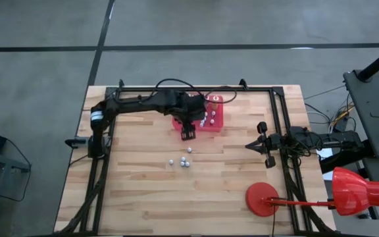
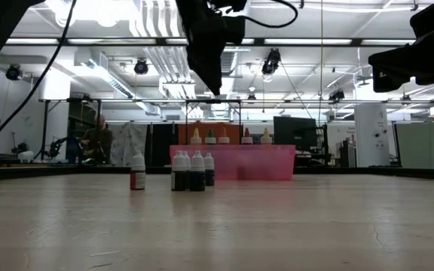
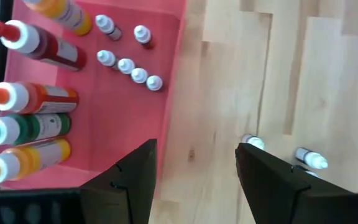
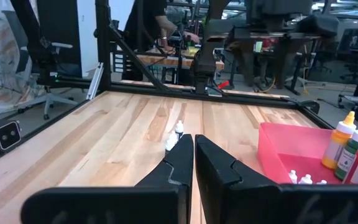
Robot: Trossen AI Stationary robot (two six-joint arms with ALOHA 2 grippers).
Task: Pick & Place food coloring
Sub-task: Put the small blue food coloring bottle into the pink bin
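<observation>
From above: left hand (image 1: 188, 135) poised over the wooden counter (image 1: 143, 197), just off the near edge of the pink tray (image 1: 217, 119), fingers spread with nothing between them. Several tiny food coloring bottles (image 1: 185, 162) loose on the counter a little nearer than that hand, close together; more small bottles inside the tray. Right hand (image 1: 267, 146) parked at the right side of the counter, well apart from the tray, fingers pressed together and holding nothing. Red round lamp base (image 1: 262, 198) on the counter's near right corner.

From counter height: five small bottles upright in front of the tray (image 2: 232, 163), one with a red body (image 2: 137, 172) standing a little apart from four dark ones (image 2: 191, 172) grouped close. Taller squeeze bottles (image 2: 196, 137) showing above the tray's back wall. Left arm hanging overhead above the group. A person (image 2: 96, 141) far back in the room.

Left wrist camera: two dark fingers (image 3: 132, 180) apart, empty gap over bare wood beside the tray wall (image 3: 173, 87). Six small white-capped bottles (image 3: 131, 65) standing inside the tray, five larger squeeze bottles (image 3: 39, 96) along one side. Three loose bottles (image 3: 309, 158) on the counter beyond the other finger.

Right wrist camera: fingers (image 4: 179, 165) shut against each other. Loose bottles (image 4: 174, 138) ahead on the counter, tray (image 4: 278, 146) off to one side.
</observation>
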